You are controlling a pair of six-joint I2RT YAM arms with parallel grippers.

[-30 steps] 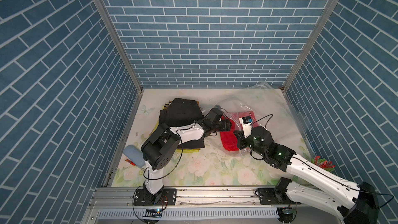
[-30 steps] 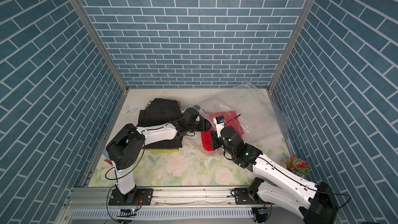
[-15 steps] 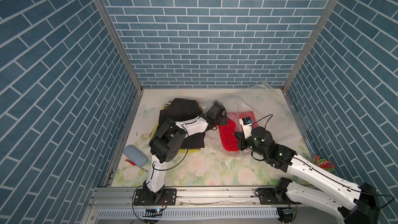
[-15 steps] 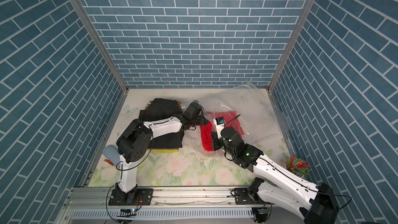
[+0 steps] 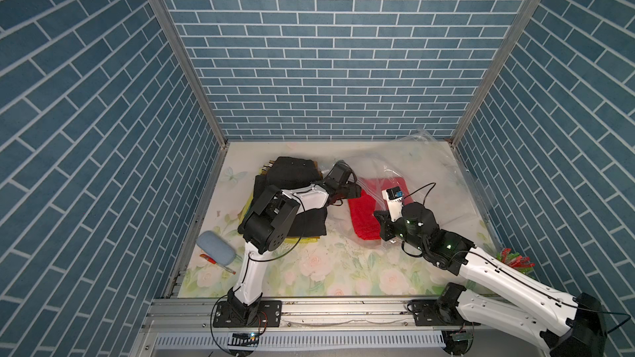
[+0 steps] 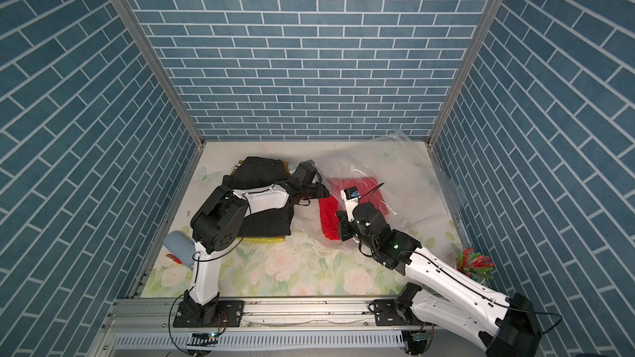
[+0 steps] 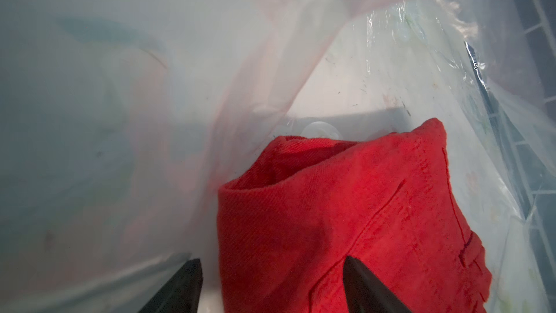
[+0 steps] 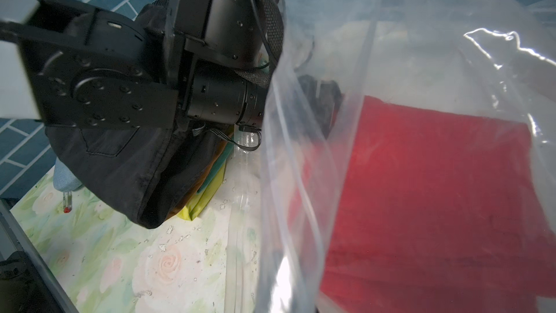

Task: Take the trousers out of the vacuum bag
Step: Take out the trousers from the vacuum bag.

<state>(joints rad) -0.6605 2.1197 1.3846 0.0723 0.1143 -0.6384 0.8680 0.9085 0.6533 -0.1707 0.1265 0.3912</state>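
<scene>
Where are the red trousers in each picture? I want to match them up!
In a top view: the folded red cloth trousers lie near the middle, right of the black trouser pile, inside the clear crinkly plastic vacuum bag.
In a top view: same spot, same neighbours.
Left wrist: close up, a big red heap inside the bag.
Right wrist: red, seen through the bag's film.
Shared landmark: the bag around them.
</scene>
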